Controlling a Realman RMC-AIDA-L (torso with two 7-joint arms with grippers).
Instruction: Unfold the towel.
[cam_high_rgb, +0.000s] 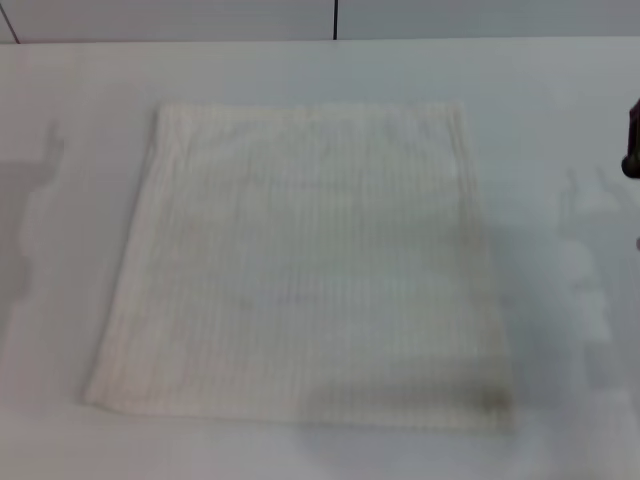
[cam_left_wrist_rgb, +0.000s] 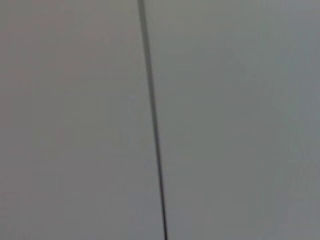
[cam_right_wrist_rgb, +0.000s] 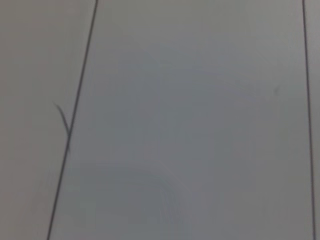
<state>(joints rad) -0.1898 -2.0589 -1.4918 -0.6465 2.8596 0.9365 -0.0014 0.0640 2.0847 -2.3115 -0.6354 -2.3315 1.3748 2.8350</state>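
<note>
Only a dark sliver of the right gripper (cam_high_rgb: 631, 140) shows at the head view's right edge; the left gripper is out of sight. The white table (cam_high_rgb: 560, 90) carries the towel (cam_high_rgb: 310, 270), spread flat, apparently fully unfolded, stain (cam_high_rgb: 490, 398) at its near right corner.

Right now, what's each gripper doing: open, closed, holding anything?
Left gripper: out of sight in every view.
Right gripper: only a dark sliver at the table's right edge, away from the towel; slightly open, holding nothing; cannot tell whether it's moving.
</note>
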